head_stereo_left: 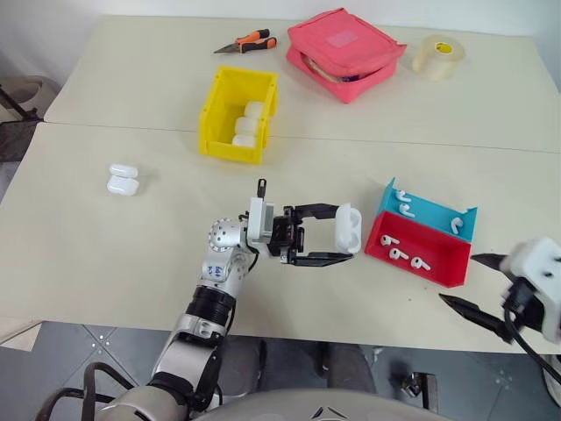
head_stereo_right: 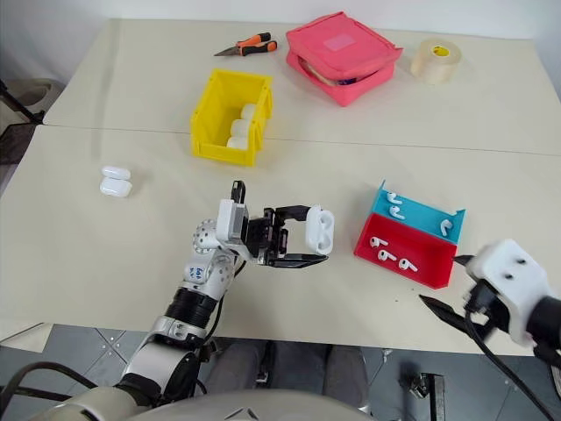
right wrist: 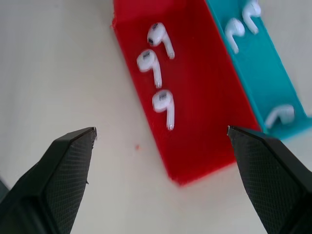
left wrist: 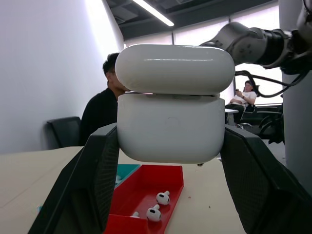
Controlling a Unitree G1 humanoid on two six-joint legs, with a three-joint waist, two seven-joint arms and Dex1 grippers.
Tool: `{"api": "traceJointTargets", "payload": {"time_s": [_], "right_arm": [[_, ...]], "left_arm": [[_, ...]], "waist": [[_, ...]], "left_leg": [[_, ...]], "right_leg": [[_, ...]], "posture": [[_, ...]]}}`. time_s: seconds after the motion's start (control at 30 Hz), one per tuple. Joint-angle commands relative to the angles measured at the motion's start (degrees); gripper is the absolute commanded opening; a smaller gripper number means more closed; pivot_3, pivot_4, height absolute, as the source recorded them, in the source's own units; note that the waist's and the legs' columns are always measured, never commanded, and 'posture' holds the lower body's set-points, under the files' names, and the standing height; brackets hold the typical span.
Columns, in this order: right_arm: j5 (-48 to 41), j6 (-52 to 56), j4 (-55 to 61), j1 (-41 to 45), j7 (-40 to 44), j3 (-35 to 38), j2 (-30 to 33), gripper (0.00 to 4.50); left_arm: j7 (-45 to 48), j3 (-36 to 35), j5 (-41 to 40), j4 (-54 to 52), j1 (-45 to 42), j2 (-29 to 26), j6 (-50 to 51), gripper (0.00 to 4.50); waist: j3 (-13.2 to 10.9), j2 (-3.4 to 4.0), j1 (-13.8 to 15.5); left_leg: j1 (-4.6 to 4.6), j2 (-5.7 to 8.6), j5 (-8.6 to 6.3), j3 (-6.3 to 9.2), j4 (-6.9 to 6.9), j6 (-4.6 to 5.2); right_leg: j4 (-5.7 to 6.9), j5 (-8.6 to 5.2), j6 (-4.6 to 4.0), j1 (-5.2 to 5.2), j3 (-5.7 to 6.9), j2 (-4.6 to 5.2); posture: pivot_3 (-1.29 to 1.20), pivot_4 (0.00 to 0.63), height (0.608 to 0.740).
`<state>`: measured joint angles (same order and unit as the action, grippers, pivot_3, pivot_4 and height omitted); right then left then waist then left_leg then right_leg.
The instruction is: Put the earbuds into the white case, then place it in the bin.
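On the cream tabletop (head_stereo_left: pixel 131 263), at its far edge, lie orange-handled pliers (head_stereo_left: pixel 247 41), closed. Beside them sits a pink zippered pouch (head_stereo_left: pixel 345 53), its zip partly undone, and next to that a roll of clear tape (head_stereo_left: pixel 438 56) lying flat. A red tray (head_stereo_left: pixel 418 254) stands on the near right part of the tabletop, with a blue tray (head_stereo_left: pixel 428 210) touching its far side. The left wrist view shows a person (left wrist: pixel 103 105) in dark clothing seated in the background, and another person (left wrist: pixel 243 99) further back.
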<state>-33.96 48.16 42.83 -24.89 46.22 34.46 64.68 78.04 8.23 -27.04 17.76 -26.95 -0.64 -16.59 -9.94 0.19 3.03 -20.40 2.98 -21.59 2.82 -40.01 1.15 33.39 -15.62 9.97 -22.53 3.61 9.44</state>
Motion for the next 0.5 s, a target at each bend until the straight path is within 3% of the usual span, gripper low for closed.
{"api": "traceJointTargets", "payload": {"time_s": [0.03,0.17,0.37,0.5], "right_arm": [[1.7,1.4,-4.4,8.4,1.2,-11.0,6.2,4.50],[4.3,1.9,-9.2,17.4,2.5,-21.4,10.0,4.50],[7.8,2.7,-13.9,26.8,2.7,-31.7,8.8,4.50],[10.2,1.3,-15.8,29.2,3.4,-35.0,8.3,3.65]], "left_arm": [[-1.9,0.5,-0.9,-4.7,1.3,0.1,1.2,2.76],[-4.4,0.9,-0.5,-7.6,3.2,-0.1,2.1,2.76],[-6.6,1.9,-0.6,-10.2,4.5,-0.1,3.3,2.76],[-6.7,2.2,-0.7,-10.0,4.3,-0.1,3.2,2.76]], "waist": [[0.0,0.02,0.0],[0.0,0.05,-0.1],[0.0,0.02,-0.1],[0.0,0.03,-0.2]], "left_leg": [[0.00,0.01,0.00,0.01,-0.02,0.00],[-0.20,0.03,-0.01,0.29,-0.02,-0.02],[-0.20,0.05,0.02,0.25,-0.08,-0.07],[-0.21,0.09,0.02,0.26,-0.09,-0.07]], "right_leg": [[0.00,0.00,0.00,0.01,0.00,0.01],[-0.07,0.00,0.00,-0.03,0.29,0.02],[-0.01,0.02,0.04,-0.05,0.25,0.07],[-0.02,0.02,0.04,-0.05,0.25,0.07]], "posture": [[0.00,0.150,0.740],[0.00,0.150,0.740],[0.00,0.150,0.740],[0.00,0.150,0.740]]}}
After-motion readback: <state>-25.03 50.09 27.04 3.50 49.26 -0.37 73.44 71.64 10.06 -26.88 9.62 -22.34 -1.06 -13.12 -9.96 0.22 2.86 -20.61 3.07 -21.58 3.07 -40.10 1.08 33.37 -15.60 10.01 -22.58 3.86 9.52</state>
